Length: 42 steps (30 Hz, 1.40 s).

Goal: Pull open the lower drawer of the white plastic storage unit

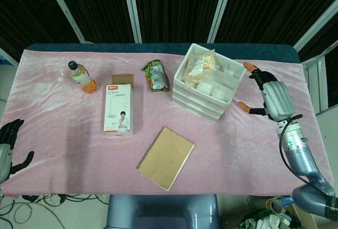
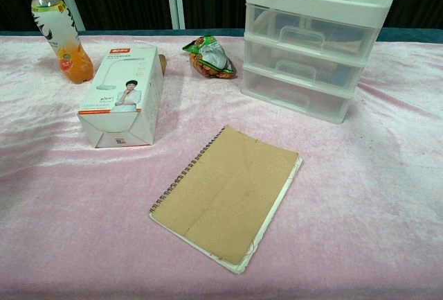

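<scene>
Pink plush cloth [image 1: 63, 149] covers most of tabletop, wrinkled.

White plastic storage unit [image 2: 311, 43] at back-right of tabletop, turned at an angle. Three translucent drawers w/ moulded handles; lower drawer [image 2: 294, 94] flush, closed. Open top tray divided into compartments, crinkly snack bag in one.

Kraft spiral notebook [image 1: 165, 157] near front edge, centre. White lamp box [image 1: 119, 109] lying flat, left of centre. Juice bottle [image 1: 82, 76], orange liquid, back-left. Green snack packet [image 1: 156, 75] at back, centre.

Right hand [image 1: 266, 94] just right of unit, fingers spread, grasping nothing. Left hand [image 1: 11, 147] at front-left edge, fingers apart, empty.
</scene>
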Motion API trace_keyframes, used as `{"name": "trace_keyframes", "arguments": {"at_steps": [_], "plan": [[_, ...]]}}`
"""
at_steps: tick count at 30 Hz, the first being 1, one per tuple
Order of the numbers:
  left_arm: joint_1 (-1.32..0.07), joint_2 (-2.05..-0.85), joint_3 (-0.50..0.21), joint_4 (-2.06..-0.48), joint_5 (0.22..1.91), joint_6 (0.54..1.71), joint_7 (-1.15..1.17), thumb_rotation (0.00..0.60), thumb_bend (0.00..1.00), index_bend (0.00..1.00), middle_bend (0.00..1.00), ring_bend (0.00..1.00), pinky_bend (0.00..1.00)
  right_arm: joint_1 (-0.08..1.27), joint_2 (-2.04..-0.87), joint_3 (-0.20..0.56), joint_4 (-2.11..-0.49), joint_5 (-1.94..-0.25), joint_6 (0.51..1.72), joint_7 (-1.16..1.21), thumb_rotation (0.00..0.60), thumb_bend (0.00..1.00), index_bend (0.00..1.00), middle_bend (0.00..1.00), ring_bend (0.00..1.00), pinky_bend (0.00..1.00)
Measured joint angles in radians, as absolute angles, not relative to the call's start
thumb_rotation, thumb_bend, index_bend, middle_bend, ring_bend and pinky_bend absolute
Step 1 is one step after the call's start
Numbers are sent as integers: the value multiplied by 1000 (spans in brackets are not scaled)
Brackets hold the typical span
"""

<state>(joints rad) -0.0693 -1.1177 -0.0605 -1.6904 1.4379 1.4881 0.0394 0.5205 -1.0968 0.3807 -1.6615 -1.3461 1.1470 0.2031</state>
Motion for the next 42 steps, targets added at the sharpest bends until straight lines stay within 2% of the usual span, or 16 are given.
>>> {"name": "trace_keyframes", "arguments": {"at_steps": [19,36,39,42], "plan": [[-69,-1121,-50,-1685,1460,1494,57,600,335,58,64,51,185,518,-1116,351,-1731,-1328,1211,178,600,126,89,140,269,193],[-62,-1126,-57,-1671,1472,1522,55,600,335,59,64,52,178,524,-1136,326,-1757,-1317,1215,134,600,123,77,150,279,193],[-61,-1125,-59,-1669,1475,1527,49,600,335,58,64,52,177,513,-1136,316,-1783,-1313,1218,146,600,118,74,234,364,278],[-61,-1124,-59,-1666,1479,1528,46,600,335,58,64,52,177,496,-1142,303,-1817,-1313,1227,184,600,132,83,330,470,486]]}}
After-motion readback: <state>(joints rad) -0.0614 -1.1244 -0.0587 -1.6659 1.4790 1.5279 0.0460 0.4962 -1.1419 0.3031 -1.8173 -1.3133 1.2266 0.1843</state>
